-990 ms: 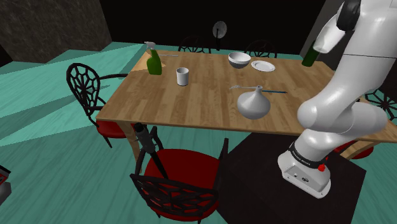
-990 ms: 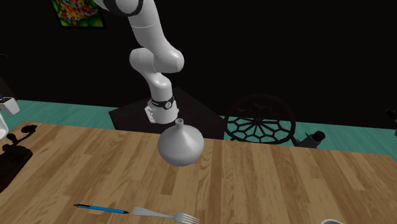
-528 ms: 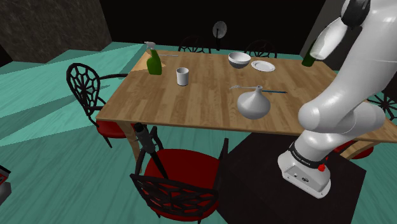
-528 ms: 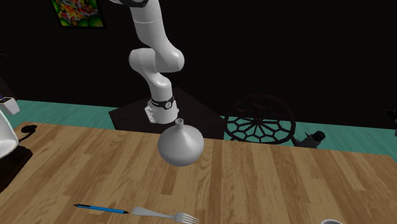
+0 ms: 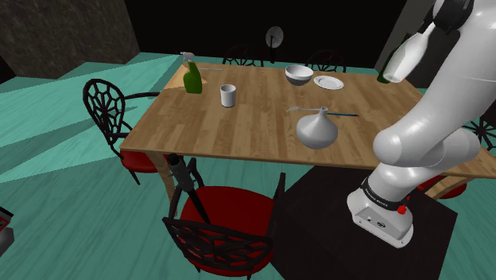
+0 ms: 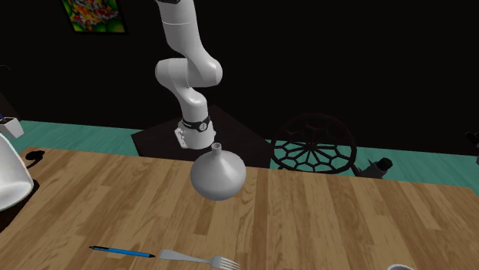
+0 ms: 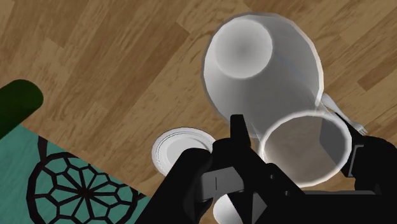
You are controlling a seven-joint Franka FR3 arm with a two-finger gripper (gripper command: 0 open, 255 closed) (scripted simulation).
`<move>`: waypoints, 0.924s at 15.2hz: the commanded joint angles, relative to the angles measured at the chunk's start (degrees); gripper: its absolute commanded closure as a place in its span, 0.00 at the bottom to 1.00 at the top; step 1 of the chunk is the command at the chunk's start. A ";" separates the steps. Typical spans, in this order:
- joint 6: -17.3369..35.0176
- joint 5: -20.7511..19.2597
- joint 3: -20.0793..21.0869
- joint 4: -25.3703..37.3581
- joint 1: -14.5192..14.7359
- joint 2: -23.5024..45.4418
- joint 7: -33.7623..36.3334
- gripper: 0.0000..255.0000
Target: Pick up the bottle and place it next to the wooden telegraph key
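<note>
Wrist view: our gripper (image 7: 300, 145) clasps the white bottle (image 7: 261, 60) by its mouth end, and the body hangs out over the wooden table (image 7: 95, 51). In the shoulder view it's aloft, two o'clock from the grey flask (image 5: 315, 127). We judge it rigid, smooth and possibly slippery. A hold nearer the body would swing less.

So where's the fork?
In the second exterior view, the fork lies on the wooden table at the bottom, just right of the blue pen, below the grey round flask.
</note>
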 commanded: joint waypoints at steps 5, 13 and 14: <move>5.71 -1.41 0.38 -7.33 1.15 -2.17 0.23 1.00; 12.39 -2.32 0.72 -15.23 1.91 -3.75 0.14 1.00; 13.19 -2.37 0.75 -16.12 1.97 -3.86 0.10 1.00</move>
